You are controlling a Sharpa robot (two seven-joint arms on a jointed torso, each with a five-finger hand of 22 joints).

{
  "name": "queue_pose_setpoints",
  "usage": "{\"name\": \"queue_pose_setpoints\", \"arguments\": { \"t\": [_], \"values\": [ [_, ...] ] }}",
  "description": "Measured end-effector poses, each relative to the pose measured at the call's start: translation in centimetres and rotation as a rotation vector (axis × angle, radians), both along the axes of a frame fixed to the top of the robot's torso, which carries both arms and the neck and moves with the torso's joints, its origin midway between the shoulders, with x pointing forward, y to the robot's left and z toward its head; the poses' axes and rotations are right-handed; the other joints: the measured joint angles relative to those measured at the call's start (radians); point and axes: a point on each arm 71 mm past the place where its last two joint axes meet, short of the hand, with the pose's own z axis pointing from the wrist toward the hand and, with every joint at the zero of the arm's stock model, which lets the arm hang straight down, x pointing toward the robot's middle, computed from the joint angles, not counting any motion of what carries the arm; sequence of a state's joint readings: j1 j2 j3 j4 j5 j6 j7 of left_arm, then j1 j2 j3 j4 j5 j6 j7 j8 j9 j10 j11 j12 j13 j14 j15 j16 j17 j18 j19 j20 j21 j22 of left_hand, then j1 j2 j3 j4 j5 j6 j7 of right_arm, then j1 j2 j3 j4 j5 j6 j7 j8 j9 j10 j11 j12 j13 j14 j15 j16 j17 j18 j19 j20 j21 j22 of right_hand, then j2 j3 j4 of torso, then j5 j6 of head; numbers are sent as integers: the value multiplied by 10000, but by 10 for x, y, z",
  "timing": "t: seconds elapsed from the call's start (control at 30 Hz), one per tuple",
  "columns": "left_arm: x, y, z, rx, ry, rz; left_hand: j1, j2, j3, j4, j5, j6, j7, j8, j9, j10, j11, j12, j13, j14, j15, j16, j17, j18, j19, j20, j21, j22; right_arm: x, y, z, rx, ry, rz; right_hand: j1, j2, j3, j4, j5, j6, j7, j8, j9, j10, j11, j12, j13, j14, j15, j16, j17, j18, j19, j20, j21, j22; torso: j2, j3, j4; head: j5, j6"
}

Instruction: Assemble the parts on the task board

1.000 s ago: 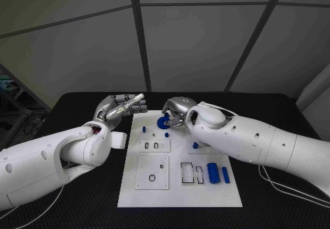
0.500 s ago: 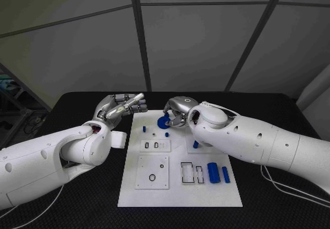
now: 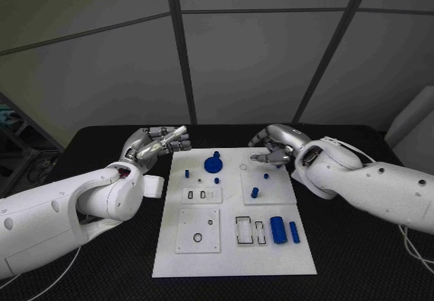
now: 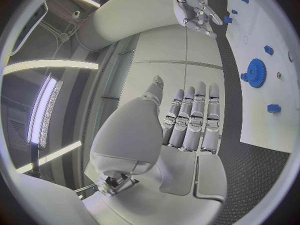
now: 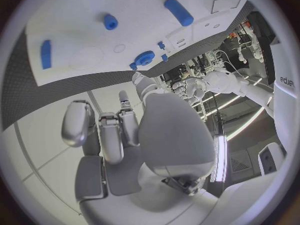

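Observation:
The white task board (image 3: 271,251) lies mid-table. A blue gear (image 3: 213,164) sits on a post at its far middle, with a small blue part against its far edge; it is also seen as the gear (image 4: 255,73) and the gear (image 5: 145,58). Small blue pegs (image 3: 255,192) stand around it, and two blue cylinders (image 3: 278,227) lie near the right edge. My right hand (image 3: 274,147) hovers over the board's far right corner, fingers loosely bent and apart, holding nothing. My left hand (image 3: 158,143) is raised beside the far left corner, fingers straight, empty.
A black ring (image 3: 199,236) lies on the near left plate of the board. Rectangular slots (image 3: 244,229) sit beside the cylinders. Black table (image 3: 100,276) surrounds the board on all sides.
My right hand has let go of the blue gear and moved right, off it, to the board's far right corner. The gear stays in place. My left hand has barely moved.

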State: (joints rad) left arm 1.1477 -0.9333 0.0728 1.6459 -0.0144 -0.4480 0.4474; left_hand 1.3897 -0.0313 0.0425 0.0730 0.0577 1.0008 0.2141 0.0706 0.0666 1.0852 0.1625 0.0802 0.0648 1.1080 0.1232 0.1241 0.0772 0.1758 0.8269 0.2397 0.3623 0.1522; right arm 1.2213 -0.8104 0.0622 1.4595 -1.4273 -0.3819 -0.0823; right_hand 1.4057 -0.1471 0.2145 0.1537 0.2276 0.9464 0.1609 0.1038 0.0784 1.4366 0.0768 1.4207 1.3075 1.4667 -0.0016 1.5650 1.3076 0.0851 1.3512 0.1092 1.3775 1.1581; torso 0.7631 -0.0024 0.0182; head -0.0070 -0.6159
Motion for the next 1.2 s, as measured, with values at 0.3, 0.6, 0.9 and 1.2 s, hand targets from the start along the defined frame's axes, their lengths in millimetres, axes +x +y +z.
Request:
{"name": "queue_pose_setpoints", "arguments": {
  "t": [0.3,0.6,0.9,1.2],
  "values": [
    [1,-2,-1,-23,3,-53,0,0,0,0,0,0,0,0,0,36,-36,0,0,27,-27,-40,0,0,0,0,0,1,2,-44,-1,602,365,-315,116,-117,-27,-135,219,36,-36,-64,-62,35,-36,0,0,0,0,0,-1,1,0,0,0,11,-16,60,-153,-222,35],
    [2,-3,-1,-34,9,-77,0,0,0,0,0,0,0,0,0,36,-36,0,0,26,-26,-40,-1,1,0,0,0,2,10,-72,-7,761,559,-787,169,-170,-55,-163,219,-183,-71,-228,-106,34,-35,0,0,0,0,0,-1,1,-26,-27,-41,-17,-11,67,-151,-328,-35],
    [3,-4,-2,-35,16,-80,0,0,0,1,0,36,-36,0,0,36,-35,0,0,25,-25,-40,-1,0,0,0,0,2,16,-83,-17,749,894,-1046,169,-170,-55,-163,219,-183,-72,-228,-106,34,-35,-39,0,0,-1,0,-2,1,-26,-27,-42,-28,-2,58,-133,-339,-92],
    [4,-4,-2,-37,22,-84,0,0,0,1,0,35,-35,0,0,35,-35,0,0,20,-21,-40,-2,1,0,0,0,3,16,-80,-31,674,1427,-967,169,-170,-108,-165,219,-286,-104,-276,-115,-5,-73,-39,0,0,-1,0,-2,1,-25,-26,-42,-71,1,68,-145,-330,-151]
  ]
}}
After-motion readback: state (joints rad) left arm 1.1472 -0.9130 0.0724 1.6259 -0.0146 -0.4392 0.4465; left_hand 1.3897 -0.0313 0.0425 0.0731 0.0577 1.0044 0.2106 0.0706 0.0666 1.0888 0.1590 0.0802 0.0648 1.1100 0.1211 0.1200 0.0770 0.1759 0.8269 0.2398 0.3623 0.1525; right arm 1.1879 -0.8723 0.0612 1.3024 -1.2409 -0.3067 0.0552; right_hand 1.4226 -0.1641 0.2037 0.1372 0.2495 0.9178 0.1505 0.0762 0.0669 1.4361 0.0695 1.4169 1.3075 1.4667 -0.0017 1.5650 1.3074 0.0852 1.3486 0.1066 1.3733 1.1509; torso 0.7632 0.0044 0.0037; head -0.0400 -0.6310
